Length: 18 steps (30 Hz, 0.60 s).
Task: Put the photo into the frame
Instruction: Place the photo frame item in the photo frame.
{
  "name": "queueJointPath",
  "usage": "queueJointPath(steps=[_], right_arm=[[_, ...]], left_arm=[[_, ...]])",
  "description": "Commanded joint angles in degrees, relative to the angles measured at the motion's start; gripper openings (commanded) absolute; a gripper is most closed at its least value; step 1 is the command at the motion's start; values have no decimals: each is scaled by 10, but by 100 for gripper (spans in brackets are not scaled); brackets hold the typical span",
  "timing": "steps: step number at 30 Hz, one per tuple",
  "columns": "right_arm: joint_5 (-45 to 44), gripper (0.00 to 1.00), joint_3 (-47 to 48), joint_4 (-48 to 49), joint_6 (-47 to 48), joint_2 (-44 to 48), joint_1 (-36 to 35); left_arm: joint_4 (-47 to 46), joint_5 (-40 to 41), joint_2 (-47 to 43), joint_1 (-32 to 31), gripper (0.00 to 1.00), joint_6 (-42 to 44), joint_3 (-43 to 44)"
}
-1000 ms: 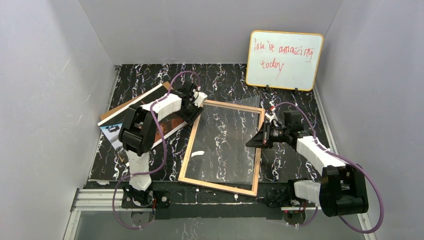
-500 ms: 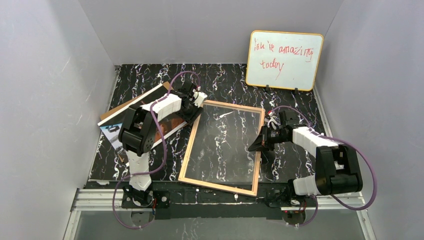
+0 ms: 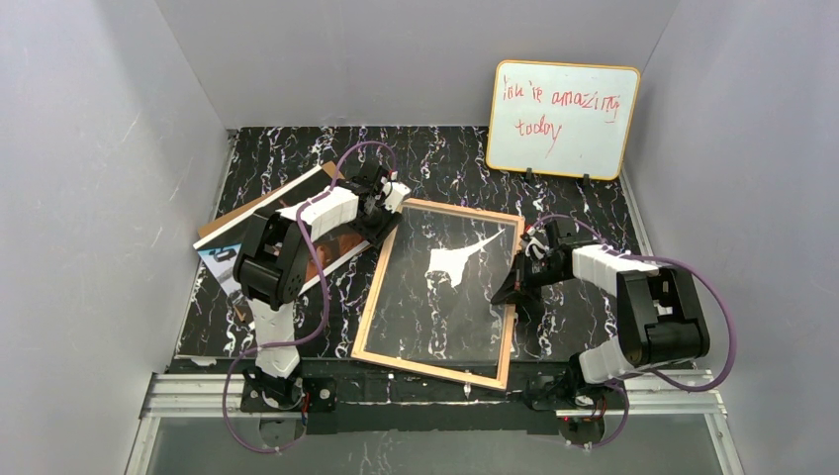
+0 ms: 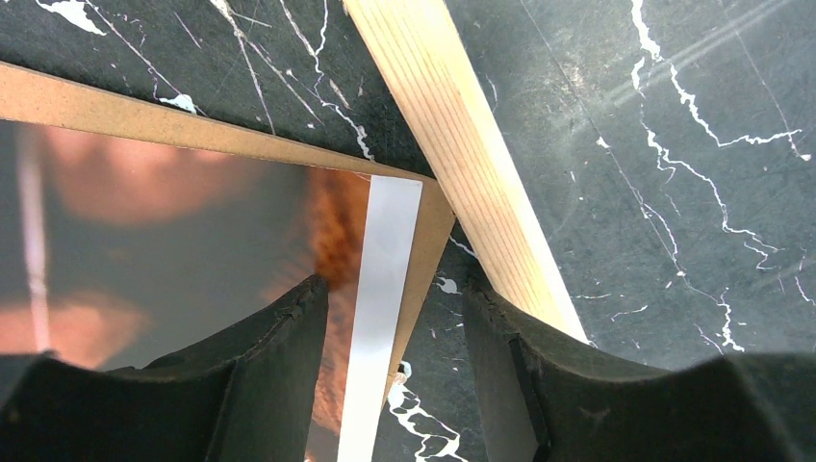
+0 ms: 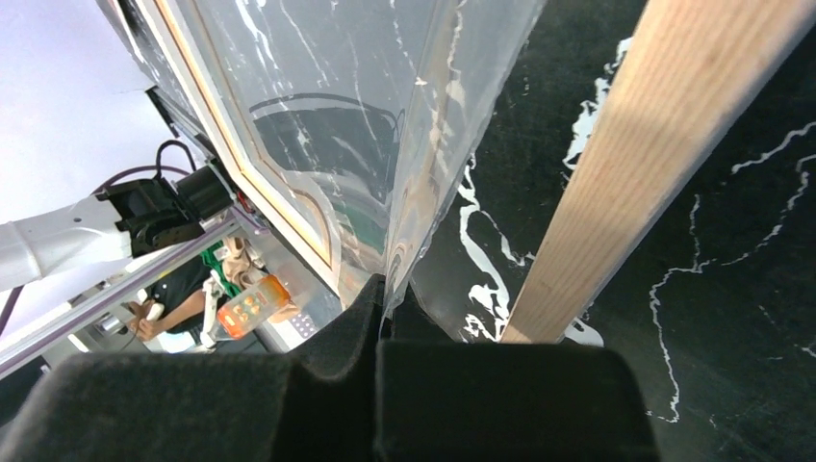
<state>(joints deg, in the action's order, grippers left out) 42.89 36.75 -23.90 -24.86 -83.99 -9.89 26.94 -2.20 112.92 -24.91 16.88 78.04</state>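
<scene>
The frame lies flat on the marble table with its tan wood back up. My right gripper is shut on the right edge of its clear pane. In the right wrist view the pane stands tilted up off the wooden rail, pinched in the gripper. The photo, dark with orange-red tones and a white border, rests on a brown backing board left of the frame's far corner. My left gripper hangs open over the photo's corner, holding nothing.
An orange-rimmed whiteboard with red writing leans on the back wall at the right. Grey walls close in the table on three sides. The backing board sticks out under the left arm toward the left wall.
The right arm's elbow has swung in toward its base and the wrist has turned. The pane it holds has changed tilt and now shows a bright white glare. The left arm has not moved.
</scene>
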Motion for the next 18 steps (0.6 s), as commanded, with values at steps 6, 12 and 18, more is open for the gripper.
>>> queueJointPath(steps=[6,12,18], right_arm=[[6,1,21,-16,16,-28,-12],[4,1,21,-16,7,22,-14],[-3,1,5,-31,3,89,-14]], left_arm=[[-3,-55,64,-9,52,-4,-49],[-3,-49,60,-8,52,0,-51],[17,-52,49,3,52,6,-39]])
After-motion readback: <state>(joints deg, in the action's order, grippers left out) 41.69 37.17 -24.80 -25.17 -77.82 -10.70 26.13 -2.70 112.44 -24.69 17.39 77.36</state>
